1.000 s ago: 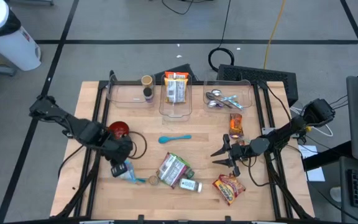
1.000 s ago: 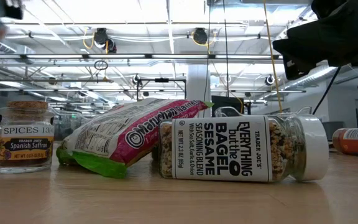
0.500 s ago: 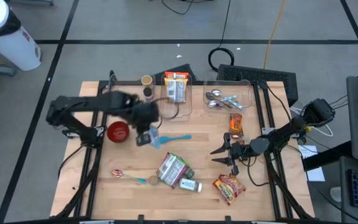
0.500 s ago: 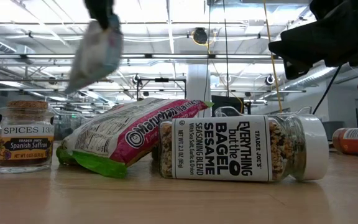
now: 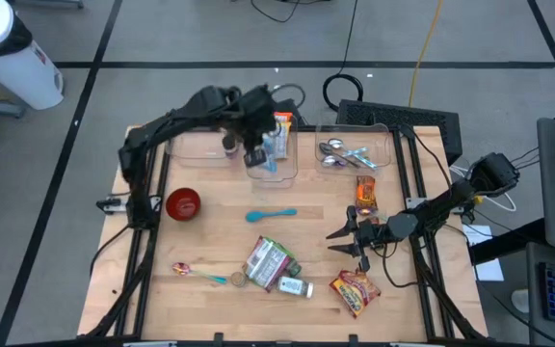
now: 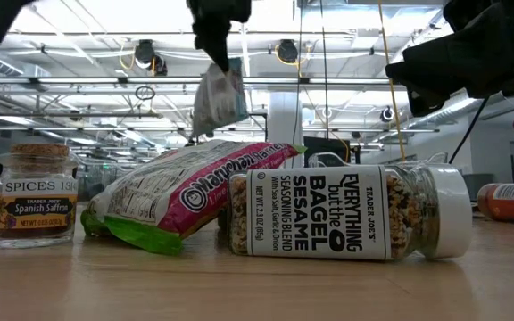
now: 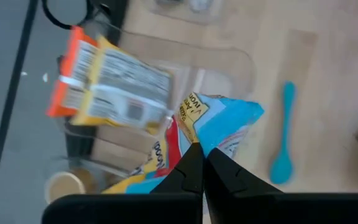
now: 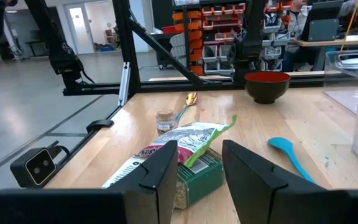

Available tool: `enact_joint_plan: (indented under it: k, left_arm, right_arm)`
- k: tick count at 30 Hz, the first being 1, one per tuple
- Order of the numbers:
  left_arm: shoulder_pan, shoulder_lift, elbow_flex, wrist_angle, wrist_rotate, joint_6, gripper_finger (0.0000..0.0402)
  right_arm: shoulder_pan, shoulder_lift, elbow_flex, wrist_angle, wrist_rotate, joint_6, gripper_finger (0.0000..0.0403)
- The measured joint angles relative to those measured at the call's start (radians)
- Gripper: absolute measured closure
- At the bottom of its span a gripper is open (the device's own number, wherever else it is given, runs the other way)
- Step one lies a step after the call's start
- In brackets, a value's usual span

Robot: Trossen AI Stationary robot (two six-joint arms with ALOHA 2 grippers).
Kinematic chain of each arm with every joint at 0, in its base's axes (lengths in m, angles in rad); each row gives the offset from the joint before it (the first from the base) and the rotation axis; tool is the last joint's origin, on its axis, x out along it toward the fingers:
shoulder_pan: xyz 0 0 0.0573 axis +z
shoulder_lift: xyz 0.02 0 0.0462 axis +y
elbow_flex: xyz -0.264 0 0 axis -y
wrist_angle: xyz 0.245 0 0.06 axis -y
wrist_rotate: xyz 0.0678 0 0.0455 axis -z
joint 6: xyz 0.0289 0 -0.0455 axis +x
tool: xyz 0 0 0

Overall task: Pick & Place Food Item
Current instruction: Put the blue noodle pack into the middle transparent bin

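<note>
My left gripper is shut on a small blue, white and red snack bag, held in the air over the middle clear bin at the table's far edge. The bag hangs below the fingers in the low view. An orange and yellow packet lies in that bin. My right gripper is open and empty above the table's right side, near an orange bottle. My left gripper pinches the bag's upper end between its two shut fingers, coming from above and pointing down. The bag hangs below the fingers, clear of the table and the bin, slightly tilted.
Clear bins stand left and right of the middle one, holding jars and spoons. On the table lie a red bowl, a blue spoon, a pink and green bag, a seasoning jar, a saffron jar and a red snack bag.
My left gripper has carried the snack bag up from the table's near left part, toward the far edge and the right, to above the middle bin. The bag is lifted clear and hangs below the fingers. A spoon that lay beside it stays on the table.
</note>
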Motion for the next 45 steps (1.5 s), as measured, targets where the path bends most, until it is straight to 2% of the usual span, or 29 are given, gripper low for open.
enact_joint_plan:
  k: [6, 11, 19, 39, 45]
  left_arm:
    - [0.076, 0.108, 0.097, 0.023, -0.016, 0.062, 0.0401]
    - [0.111, 0.169, 0.100, 0.060, -0.015, 0.081, 0.0401]
    - [0.120, 0.227, 0.099, 0.111, -0.014, 0.093, 0.0401]
    - [0.133, 0.226, -0.080, 0.255, -0.014, 0.083, 0.0400]
    - [0.139, 0.226, -0.092, 0.276, -0.015, 0.080, 0.0400]
  right_arm:
    - [0.000, 0.000, 0.000, -0.004, 0.018, 0.000, 0.0284]
    - [0.000, 0.000, 0.000, -0.037, 0.073, 0.000, 0.0284]
    - [0.000, 0.000, 0.000, -0.053, 0.080, 0.000, 0.0284]
    - [0.000, 0.000, 0.000, -0.105, 0.106, 0.120, 0.0284]
    - [0.000, 0.000, 0.000, -0.113, 0.106, 0.131, 0.0284]
